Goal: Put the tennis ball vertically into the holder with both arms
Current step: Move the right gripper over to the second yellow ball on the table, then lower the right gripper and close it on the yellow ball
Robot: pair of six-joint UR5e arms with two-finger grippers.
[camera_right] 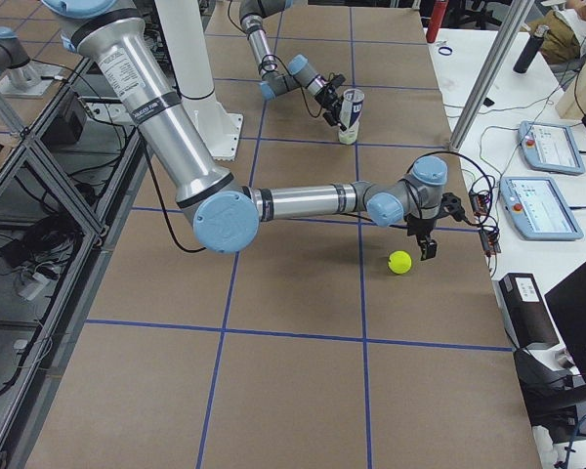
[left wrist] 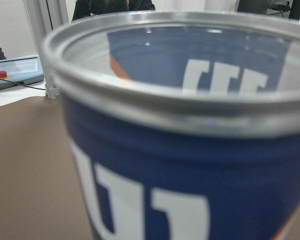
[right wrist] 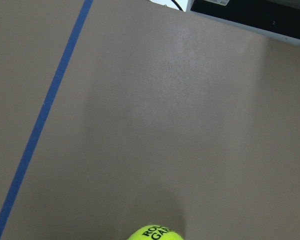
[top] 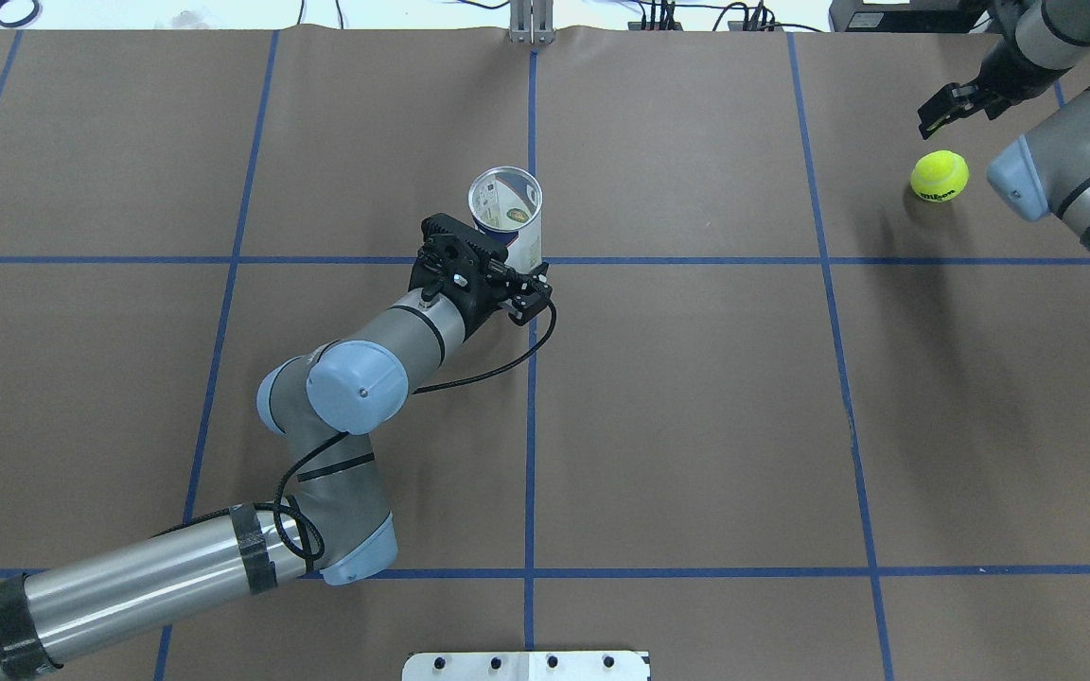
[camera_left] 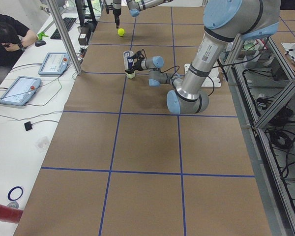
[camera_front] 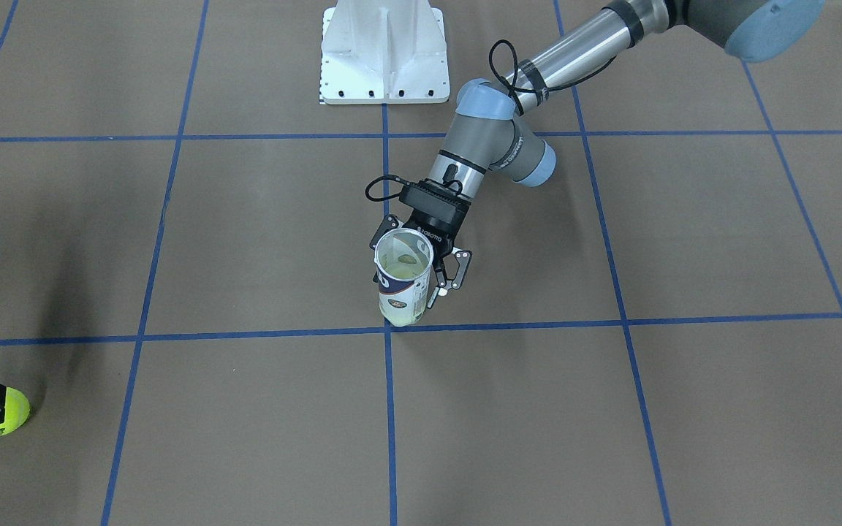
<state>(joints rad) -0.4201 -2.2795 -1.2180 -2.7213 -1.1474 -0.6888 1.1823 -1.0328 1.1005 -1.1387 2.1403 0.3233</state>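
The holder [camera_front: 404, 281] is a clear can with a navy and white label. It stands upright with its mouth open, near the table's middle [top: 507, 213], and its bottom looks yellow-green. My left gripper [camera_front: 415, 281] reaches in from the side, with its fingers on either side of the can, not shut on it. The left wrist view is filled by the can's rim and label [left wrist: 180, 150]. A yellow tennis ball [top: 939, 176] lies on the table at the far right. My right gripper [top: 952, 106] is open and empty, hovering just beyond the ball, which shows at the bottom edge of the right wrist view [right wrist: 155, 233].
The white metal base [camera_front: 383, 55] stands at the robot's side of the table. Blue tape lines cross the brown table cover. Tablets [camera_left: 18, 90], a metal post [camera_left: 64, 37] and a seated operator [camera_left: 5, 37] are along the far side.
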